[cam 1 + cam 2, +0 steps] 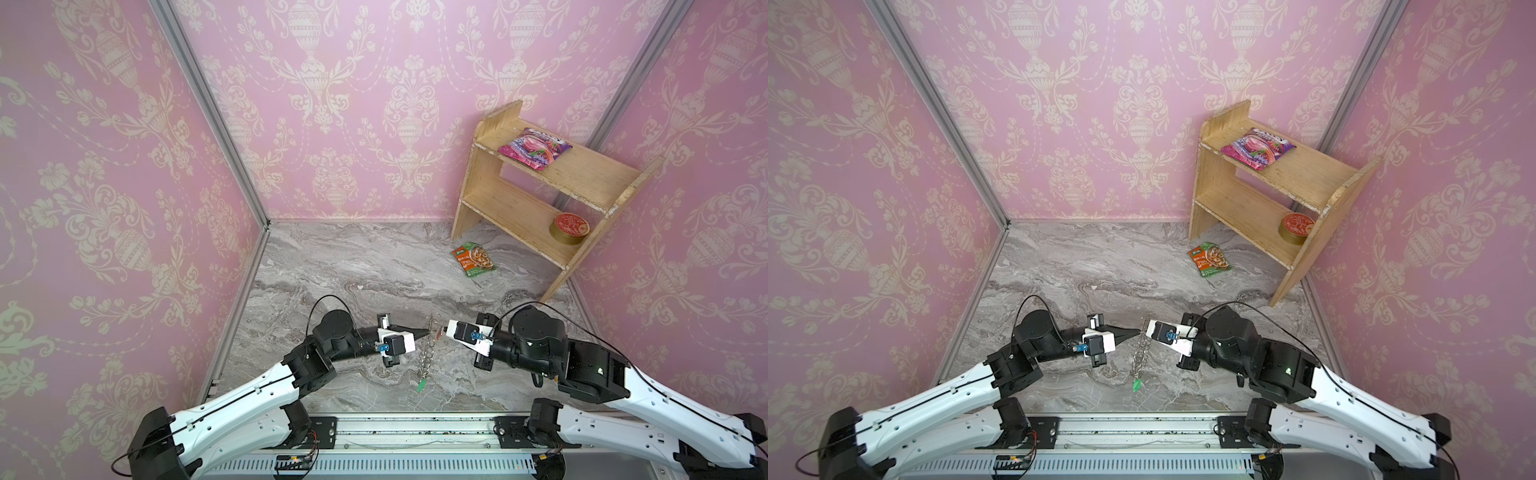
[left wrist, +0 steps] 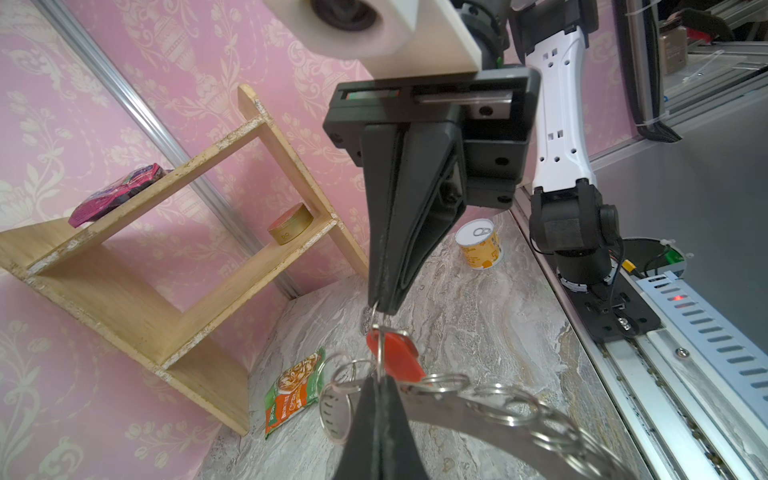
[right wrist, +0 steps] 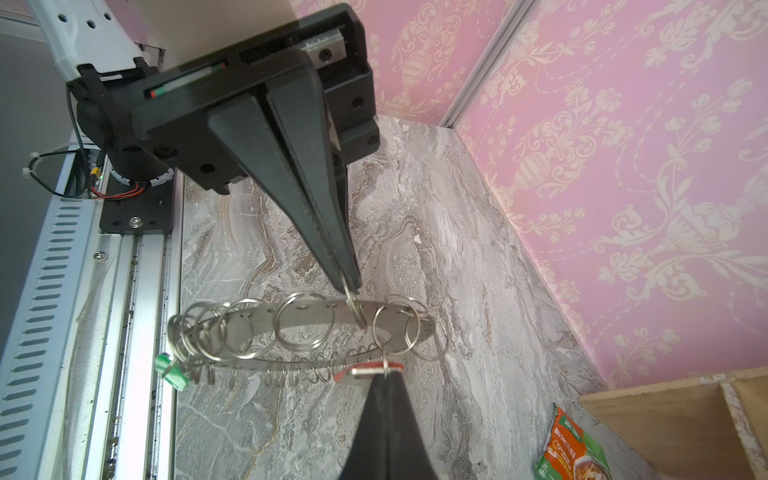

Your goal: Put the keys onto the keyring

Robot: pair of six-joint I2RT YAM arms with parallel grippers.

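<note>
Tip to tip over the near middle of the tabletop (image 1: 353, 266)! The left hand (image 3: 351, 286), pressed together, pinched one wire loop (image 3: 356, 309) on the rim of the keyring (image 3: 316, 322). The keyring hung edge-on, its long axis running from far edge toward near edge, square across the line between the hands. The right hand (image 2: 380, 305), clamped too, pinched the red-tagged key (image 2: 397, 357) by its small ring, right against that rim. The green-tagged key (image 3: 170, 370) dangled at the near end. Next, I'd judge, key-ring had to meet loop.

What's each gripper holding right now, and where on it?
Left gripper pinches the keyring by one wire loop on its rim. Right gripper pinches the red-tagged key by its small ring, beside the tag.
</note>
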